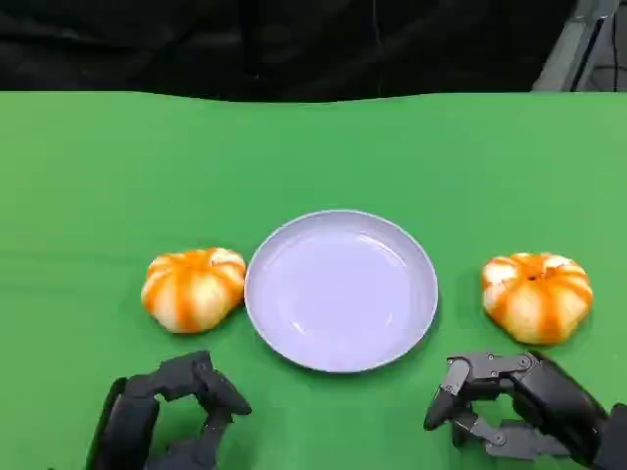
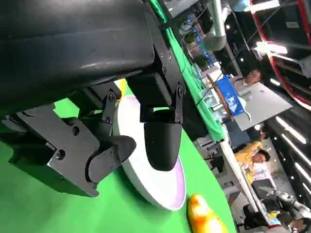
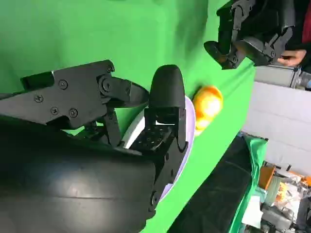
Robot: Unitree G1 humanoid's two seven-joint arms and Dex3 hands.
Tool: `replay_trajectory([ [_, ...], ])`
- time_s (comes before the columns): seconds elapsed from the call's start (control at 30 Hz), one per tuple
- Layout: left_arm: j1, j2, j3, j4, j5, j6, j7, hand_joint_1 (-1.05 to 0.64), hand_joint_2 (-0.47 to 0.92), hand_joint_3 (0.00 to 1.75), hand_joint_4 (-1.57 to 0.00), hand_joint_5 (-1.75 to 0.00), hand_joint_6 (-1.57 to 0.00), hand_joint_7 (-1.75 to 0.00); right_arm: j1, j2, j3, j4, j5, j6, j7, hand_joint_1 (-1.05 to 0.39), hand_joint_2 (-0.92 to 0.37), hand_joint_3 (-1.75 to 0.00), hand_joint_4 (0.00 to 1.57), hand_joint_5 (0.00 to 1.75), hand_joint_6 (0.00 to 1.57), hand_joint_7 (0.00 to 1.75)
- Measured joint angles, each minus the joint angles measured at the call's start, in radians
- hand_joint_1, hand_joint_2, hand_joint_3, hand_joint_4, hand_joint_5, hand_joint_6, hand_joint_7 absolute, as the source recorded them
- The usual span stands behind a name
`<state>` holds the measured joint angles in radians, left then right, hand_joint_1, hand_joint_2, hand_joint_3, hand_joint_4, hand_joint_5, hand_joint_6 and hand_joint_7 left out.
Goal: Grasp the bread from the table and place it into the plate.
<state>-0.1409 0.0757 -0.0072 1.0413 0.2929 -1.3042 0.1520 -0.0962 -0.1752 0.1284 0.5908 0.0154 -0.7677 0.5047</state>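
At three and nine o'clock of the plate (image 1: 340, 291) sit breads (image 1: 537, 297); left hand (image 1: 171, 416) and right hand (image 1: 519, 406) shut, holding nothing.

No text, label, brand, number or sign can be read in any of the views. The background clutter behind the bench in the two wrist views is too small and blurred to make out any lettering.
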Motion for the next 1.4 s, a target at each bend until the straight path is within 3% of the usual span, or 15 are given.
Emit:
replay_trajectory([
  [0.53,0.000,0.000,0.000,0.000,0.000,0.000,0.000,0.04,0.54,1.03,-0.91,-1.31,-0.98,-1.10,0.000,0.000,0.000,-0.012,0.000,0.012,0.000,-0.04,-0.84,-0.60,0.71,1.56,0.82,1.06],
  [0.7,0.000,0.000,0.000,0.000,-0.012,0.000,0.000,0.02,0.59,0.91,-0.93,-1.13,-1.01,-0.93,0.000,0.000,0.000,-0.012,0.000,0.012,0.000,-0.04,-0.84,-0.61,0.71,1.55,0.82,1.05],
  [0.8,0.000,-0.001,0.000,0.001,-0.031,0.000,-0.005,0.00,0.74,0.56,-0.98,-0.75,-1.13,-0.42,0.000,0.000,0.000,-0.012,0.000,0.012,0.000,-0.03,-0.84,-0.61,0.71,1.55,0.82,1.05],
  [0.87,0.000,-0.004,0.001,0.002,-0.062,0.001,-0.014,-0.01,0.81,0.41,-1.00,-0.62,-1.18,-0.24,0.000,-0.001,0.000,-0.012,0.000,0.012,0.001,-0.04,-0.84,-0.60,0.71,1.56,0.83,1.04],
  [0.97,0.000,-0.007,0.001,0.002,-0.091,0.003,-0.032,-0.02,0.89,0.24,-1.01,-0.50,-1.20,-0.10,0.000,-0.001,0.000,-0.012,0.000,0.012,0.001,-0.03,-0.84,-0.60,0.71,1.56,0.83,1.04],
  [1.33,0.000,-0.018,0.013,-0.010,-0.194,0.043,-0.096,-0.08,0.92,0.14,-0.92,-0.32,-1.05,0.00,0.000,-0.001,0.000,-0.012,0.000,0.014,0.001,-0.03,-0.84,-0.60,0.71,1.56,0.82,1.06],
  [1.4,0.000,-0.018,0.014,-0.018,-0.205,0.045,-0.109,-0.17,0.92,0.11,-0.87,-0.21,-0.92,0.00,0.000,-0.001,0.000,-0.012,0.000,0.013,0.001,-0.03,-0.85,-0.60,0.71,1.56,0.82,1.06],
])
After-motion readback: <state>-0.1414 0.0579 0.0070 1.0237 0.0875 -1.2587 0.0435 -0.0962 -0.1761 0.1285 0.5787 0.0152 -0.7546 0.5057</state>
